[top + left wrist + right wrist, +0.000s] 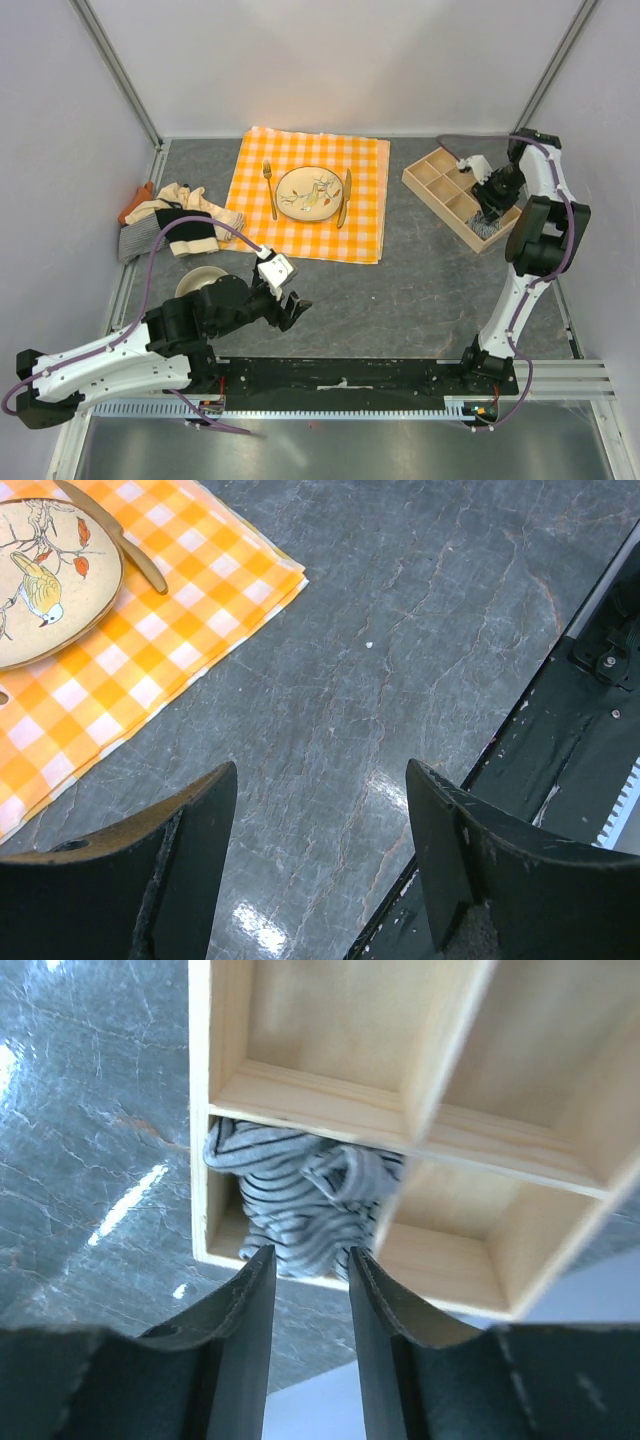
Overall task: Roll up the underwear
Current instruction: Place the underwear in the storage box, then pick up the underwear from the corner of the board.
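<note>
A pile of underwear (pixel 175 225) lies at the table's left edge: orange, cream, grey-striped and a black piece with a cream band. One rolled grey-and-white striped underwear (pixel 290 1195) sits in the near corner compartment of the wooden box (pixel 330 1110), also visible from above (pixel 487 228). My right gripper (pixel 308 1252) hovers just above that roll, its jaws parted, with nothing between them. My left gripper (pixel 320 770) stands open over bare grey table in front of the tablecloth, far from the pile.
The orange-and-white checked tablecloth (pixel 310 195) carries a plate (pixel 310 193), a fork (pixel 269 185) and a knife (pixel 346 197). A pale bowl (pixel 201 281) sits beside the left arm. The divided wooden box (pixel 440 180) stands at the back right.
</note>
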Robot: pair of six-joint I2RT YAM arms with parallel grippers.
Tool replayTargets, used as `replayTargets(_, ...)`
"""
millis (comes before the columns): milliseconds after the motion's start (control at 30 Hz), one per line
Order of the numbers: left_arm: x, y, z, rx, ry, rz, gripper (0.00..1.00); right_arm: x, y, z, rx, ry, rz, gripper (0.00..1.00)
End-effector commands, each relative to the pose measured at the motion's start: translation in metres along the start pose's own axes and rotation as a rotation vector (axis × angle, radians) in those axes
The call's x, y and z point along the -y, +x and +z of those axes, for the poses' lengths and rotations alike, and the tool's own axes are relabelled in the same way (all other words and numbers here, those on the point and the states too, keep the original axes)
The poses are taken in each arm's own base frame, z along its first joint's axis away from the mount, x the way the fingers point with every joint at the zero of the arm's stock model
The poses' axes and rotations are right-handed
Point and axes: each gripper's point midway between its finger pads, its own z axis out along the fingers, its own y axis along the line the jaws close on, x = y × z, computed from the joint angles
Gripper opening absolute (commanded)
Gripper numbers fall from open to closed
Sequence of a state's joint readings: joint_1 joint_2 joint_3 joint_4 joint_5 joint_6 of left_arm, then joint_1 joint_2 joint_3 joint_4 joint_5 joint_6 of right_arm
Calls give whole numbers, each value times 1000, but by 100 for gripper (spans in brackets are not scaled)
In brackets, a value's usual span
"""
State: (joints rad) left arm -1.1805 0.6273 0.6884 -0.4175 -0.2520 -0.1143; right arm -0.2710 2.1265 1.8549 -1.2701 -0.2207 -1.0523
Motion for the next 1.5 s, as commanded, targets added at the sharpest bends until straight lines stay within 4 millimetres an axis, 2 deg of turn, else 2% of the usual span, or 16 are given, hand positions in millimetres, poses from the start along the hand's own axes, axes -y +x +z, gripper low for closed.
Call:
replayTargets(0, 3, -13, -2, 50, 18, 11, 74, -6, -19, -59, 95, 48, -30, 45)
replayTargets(133, 2, -16, -5, 67, 10, -15, 78, -29, -29, -88, 173, 82, -86, 52)
replayTargets(200, -1, -18, -7, 81, 0, -32, 80, -48, -40, -89, 253, 52, -88, 52)
replayTargets(233, -1, -19, -7, 86, -4, -41, 83, -59, -48, -106, 312, 85, -100, 53)
replayTargets(267, -4, -19, -8, 89, -18, -51, 85, -75, -51, -102, 354, 51, -50, 54)
replayTargets(333, -11, -22, -10, 102, -48, -85, 90, -94, -79, -131, 549, 98, -72, 61)
replayTargets(367, -15, -23, -11, 104, -63, -95, 92, -109, -81, -123, 584, 66, -49, 63)
replayTargets(433, -30, -25, -13, 114, -121, -142, 99, -129, -106, -157, 781, 110, -38, 71)
replayTargets(467, -35, -26, -14, 114, -140, -156, 99, -140, -106, -144, 801, 80, -14, 74)
replayTargets(533, -57, -22, -13, 97, -212, -201, 99, -157, -121, -174, 956, 114, -17, 83)
replayTargets(567, -59, -22, -11, 85, -204, -220, 99, -165, -120, -164, 974, 84, 7, 87)
replayTargets(633, -86, -11, -6, 24, -283, -269, 99, -178, -126, -181, 1066, 81, -6, 93)
replayTargets(867, -158, 7, 2, -53, -414, -445, 93, -198, -120, -142, 1084, -84, 74, 98)
replayTargets(1000, -194, 21, -1, -82, -494, -536, 92, -207, -119, -142, 1098, -107, 46, 98)
replayTargets(1167, -220, 23, -7, -81, -546, -597, 92, -214, -117, -140, 1095, -129, 53, 98)
replayTargets(1467, -237, 21, -27, -63, -639, -593, 92, -190, -115, -138, 1064, -19, 175, 98)
